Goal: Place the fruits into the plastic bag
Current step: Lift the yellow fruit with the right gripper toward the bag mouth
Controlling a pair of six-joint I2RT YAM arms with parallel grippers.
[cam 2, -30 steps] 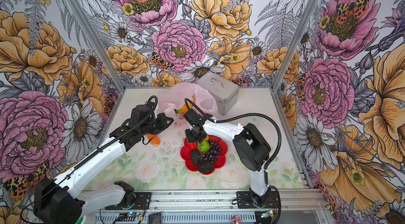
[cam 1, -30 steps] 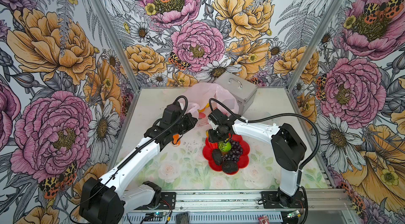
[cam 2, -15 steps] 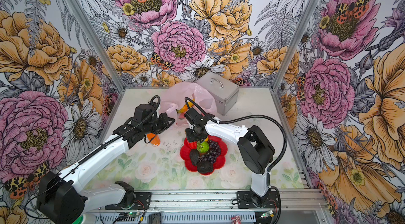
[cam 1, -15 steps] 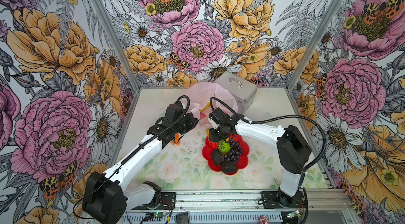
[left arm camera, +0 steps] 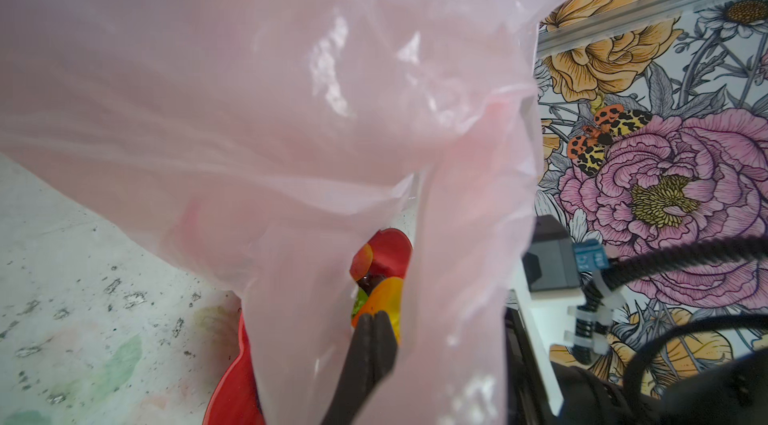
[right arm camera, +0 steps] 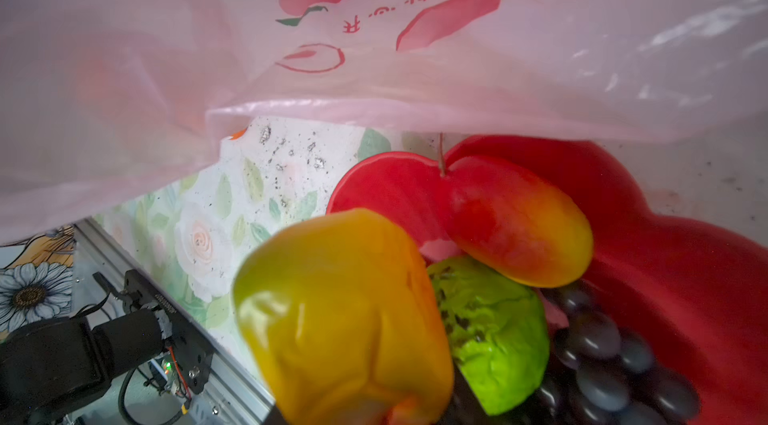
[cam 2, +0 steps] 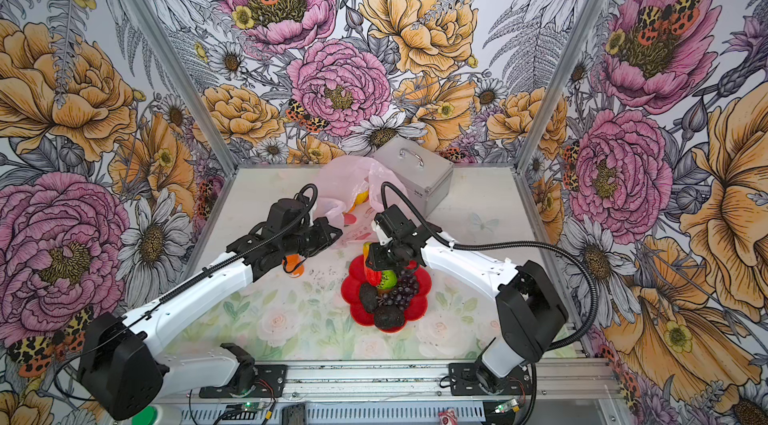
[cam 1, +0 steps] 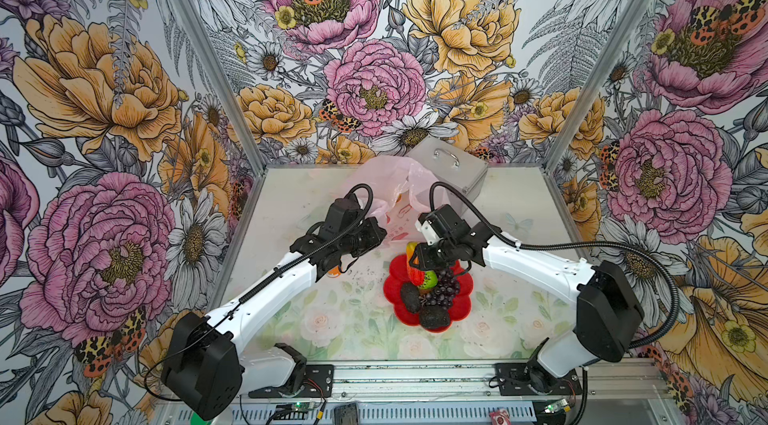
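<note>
Though top views obscure it, wrist views show right claw (cam 1: 417, 260) gripping yellow-orange fruit, left claw (left arm camera: 371, 335) pinching bag (left arm camera: 249, 111).

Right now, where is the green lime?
In both top views the lime lies a little right of centre on the red plate, between a red-yellow fruit and the grapes, close by the right gripper.

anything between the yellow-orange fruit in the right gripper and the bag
No separate object shows between the yellow-orange fruit in the right gripper and the bag. Only the bag's own film edge hangs across ahead of it, pinched by the left gripper; the mouth isn't clearly visible.
</note>
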